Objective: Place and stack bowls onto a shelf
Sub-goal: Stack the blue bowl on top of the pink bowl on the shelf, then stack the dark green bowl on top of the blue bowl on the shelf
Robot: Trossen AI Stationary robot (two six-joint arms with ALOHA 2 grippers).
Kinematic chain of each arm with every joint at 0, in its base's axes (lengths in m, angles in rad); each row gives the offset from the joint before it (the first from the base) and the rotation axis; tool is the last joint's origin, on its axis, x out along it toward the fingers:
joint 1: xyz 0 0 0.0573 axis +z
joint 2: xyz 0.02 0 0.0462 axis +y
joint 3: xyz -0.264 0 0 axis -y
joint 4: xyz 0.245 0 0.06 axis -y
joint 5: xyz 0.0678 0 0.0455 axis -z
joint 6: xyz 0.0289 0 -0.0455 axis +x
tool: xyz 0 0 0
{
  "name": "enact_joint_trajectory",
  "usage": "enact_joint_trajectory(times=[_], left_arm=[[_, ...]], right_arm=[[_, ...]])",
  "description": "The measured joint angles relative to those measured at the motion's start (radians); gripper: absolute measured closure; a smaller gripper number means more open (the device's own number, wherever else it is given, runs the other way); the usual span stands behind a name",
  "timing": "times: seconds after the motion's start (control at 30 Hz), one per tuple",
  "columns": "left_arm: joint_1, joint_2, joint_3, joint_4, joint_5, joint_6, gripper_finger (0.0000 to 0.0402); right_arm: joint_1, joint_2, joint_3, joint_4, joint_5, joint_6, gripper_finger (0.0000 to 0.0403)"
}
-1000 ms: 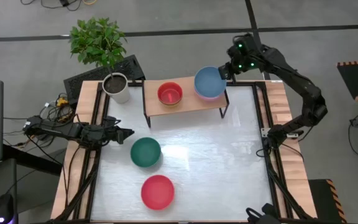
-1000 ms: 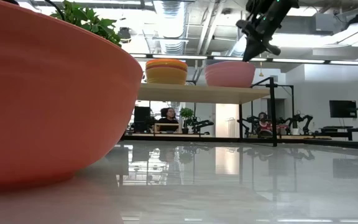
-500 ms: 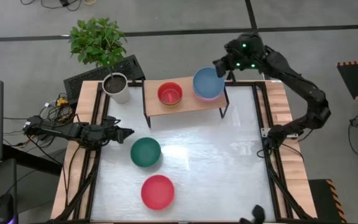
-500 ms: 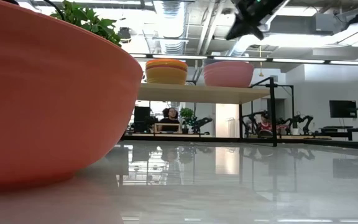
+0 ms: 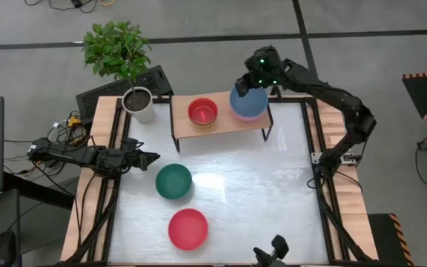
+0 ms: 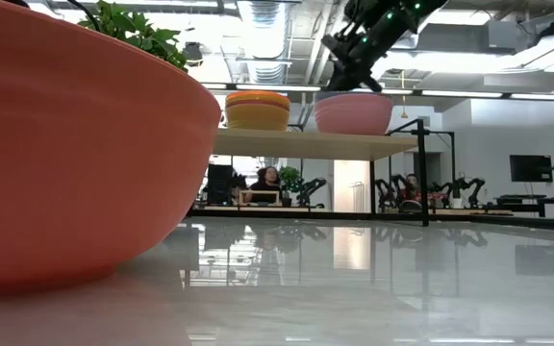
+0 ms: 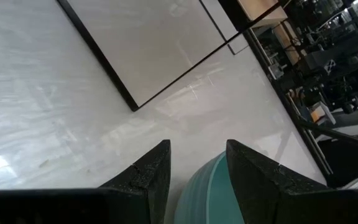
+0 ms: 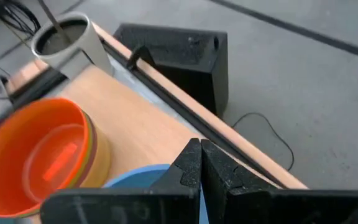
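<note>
The shelf point(image 5: 221, 122) stands at the far edge of the white table point(image 5: 273, 200), and everything here is told from it. On its right end sits a blue bowl point(image 5: 248, 99) nested inside a pink bowl point(image 6: 353, 113), so only a pink edge peeks out from under the blue one when seen from above. On the left part of the shelf sits a red bowl point(image 5: 202, 111), and from the side it rests in a yellow bowl point(image 6: 256, 115). The right gripper point(image 5: 245, 83) hangs just over the far left edge of the blue bowl, above the right end of the shelf. Its two fingers are pressed tight together with nothing between them. In front of the shelf, out on the table, sits a dark green bowl point(image 5: 173, 181). Farther out from the shelf than that one sits another red bowl point(image 5: 187, 228). The left gripper point(image 5: 148, 157) waits in front of the shelf's left end, close beside the dark green bowl. Its fingers are spread apart and hold nothing. A white plant pot point(image 5: 138, 104) with a leafy plant stands just left of the shelf.
</note>
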Motion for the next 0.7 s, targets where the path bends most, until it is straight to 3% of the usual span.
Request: enact_joint_trajectory(times=[0.2, 0.43, 0.6, 0.7], left_arm=[[0.000, 0.000, 0.000, 0.000, 0.000, -0.002, 0.0262], [0.000, 0.000, 0.000, 0.000, 0.007, -0.003, 0.0262], [0.000, 0.000, 0.000, 0.002, 0.028, 0.016, 0.0262], [0.000, 0.000, 0.000, 0.002, 0.038, 0.036, 0.0262]], right_arm=[[-0.002, 0.005, 0.000, 0.007, 0.000, 0.000, 0.0379], [0.035, -0.144, 0.055, -0.015, -0.033, 0.028, 0.0371], [0.163, -0.262, 0.063, -0.106, -0.203, 0.103, 0.0356], [0.322, -0.271, 0.063, -0.194, -0.168, 0.141, 0.0348]])
